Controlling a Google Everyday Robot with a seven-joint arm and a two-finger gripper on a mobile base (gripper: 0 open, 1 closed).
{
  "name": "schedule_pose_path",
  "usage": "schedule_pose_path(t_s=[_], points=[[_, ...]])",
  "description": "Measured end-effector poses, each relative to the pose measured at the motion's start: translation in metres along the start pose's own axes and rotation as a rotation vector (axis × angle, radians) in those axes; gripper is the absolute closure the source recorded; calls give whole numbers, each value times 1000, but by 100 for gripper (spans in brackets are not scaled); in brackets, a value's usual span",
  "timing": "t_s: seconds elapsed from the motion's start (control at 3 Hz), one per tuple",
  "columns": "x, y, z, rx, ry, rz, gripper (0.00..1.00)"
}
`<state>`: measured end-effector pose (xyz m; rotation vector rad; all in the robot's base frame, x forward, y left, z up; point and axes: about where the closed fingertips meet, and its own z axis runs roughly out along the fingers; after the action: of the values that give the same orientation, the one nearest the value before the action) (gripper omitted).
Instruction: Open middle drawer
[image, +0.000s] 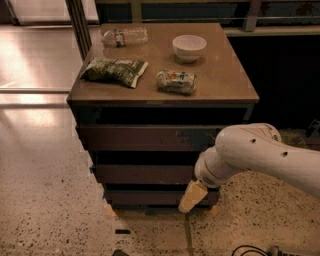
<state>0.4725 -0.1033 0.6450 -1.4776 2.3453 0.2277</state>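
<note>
The middle drawer (142, 174) is the dark-brown plain front in the middle of the three fronts of the brown cabinet (220, 85). No inner floor of it shows. The larger top front (145, 138) with pale scratch marks is above it, and the smallest front (145, 197) is below it. My gripper (192, 197), tan-tipped at the end of the white arm (260, 155), hangs at the right end of the fronts. It is just below the middle drawer's right end and in front of the lowest front.
On the cabinet top lie a green snack bag (114, 70), a small packet (176, 81), a white bowl (189, 47) and a plastic bottle (125, 36). A metal post (79, 25) stands at the back left. Speckled floor (45, 210) surrounds the cabinet. Cables (250, 250) lie at the bottom right.
</note>
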Motion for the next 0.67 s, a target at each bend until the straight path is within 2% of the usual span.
schedule_pose_path(t_s=[0.33,0.67], points=[[0,0,0,0,0,0,0],[9,-8,28,-8,-9,46,0]])
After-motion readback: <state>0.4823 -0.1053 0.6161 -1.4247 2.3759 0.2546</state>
